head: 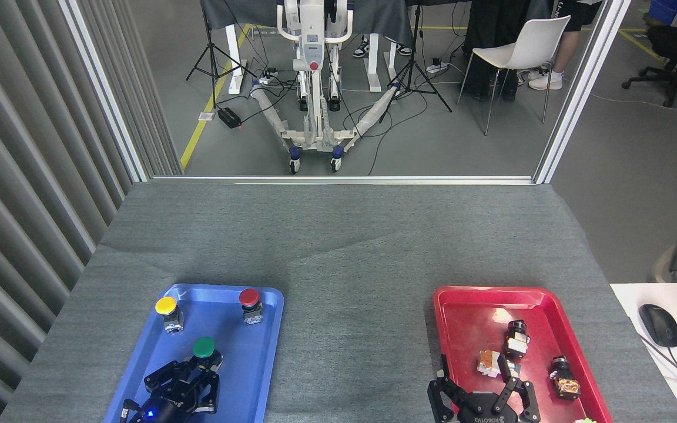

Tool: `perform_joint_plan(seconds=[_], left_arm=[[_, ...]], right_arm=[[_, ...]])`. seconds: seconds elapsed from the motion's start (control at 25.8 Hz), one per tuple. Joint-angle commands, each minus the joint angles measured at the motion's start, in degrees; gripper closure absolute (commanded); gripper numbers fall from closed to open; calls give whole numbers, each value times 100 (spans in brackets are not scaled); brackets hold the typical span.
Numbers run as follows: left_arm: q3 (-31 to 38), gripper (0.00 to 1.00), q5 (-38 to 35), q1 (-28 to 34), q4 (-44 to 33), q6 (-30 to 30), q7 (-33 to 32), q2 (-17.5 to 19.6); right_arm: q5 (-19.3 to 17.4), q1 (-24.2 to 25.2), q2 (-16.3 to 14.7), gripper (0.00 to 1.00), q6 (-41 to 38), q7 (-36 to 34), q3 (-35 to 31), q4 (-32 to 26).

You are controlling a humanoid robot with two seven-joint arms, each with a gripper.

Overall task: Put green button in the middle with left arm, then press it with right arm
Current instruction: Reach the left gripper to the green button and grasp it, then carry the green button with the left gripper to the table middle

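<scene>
- Green button [203, 348] stands upright in the blue tray [263, 352], domed cap pointing up, between the left gripper's [188, 376] narrowed fingers; whether they clamp it, I cannot tell.
- Right gripper [479, 392] hovers spread wide, empty, over the red tray [473, 302].
</scene>
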Motion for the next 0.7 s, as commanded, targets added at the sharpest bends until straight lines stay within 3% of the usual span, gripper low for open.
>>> perform_joint_plan(seconds=[0.0,0.19,0.27,0.43,0.66], left_arm=[[-1,100,30,27,-212,-442,91,166],[-80,100,4,-26,-1012,-592,249,113],[-660,100,4,-254,-1109,-557,205,43],[-1574,100,-31,-957,-485,-521,20,-300],[-1935,100,-760,-1590,684,-574,-261,-1231]], right_arm=[[0,-2,2,0,1,-4,0,0],[0,-2,-6,0,1,-4,0,0],[0,-2,2,0,-8,-4,0,0],[0,7,-6,0,-8,-13,0,0],[0,-2,2,0,-8,-13,0,0]])
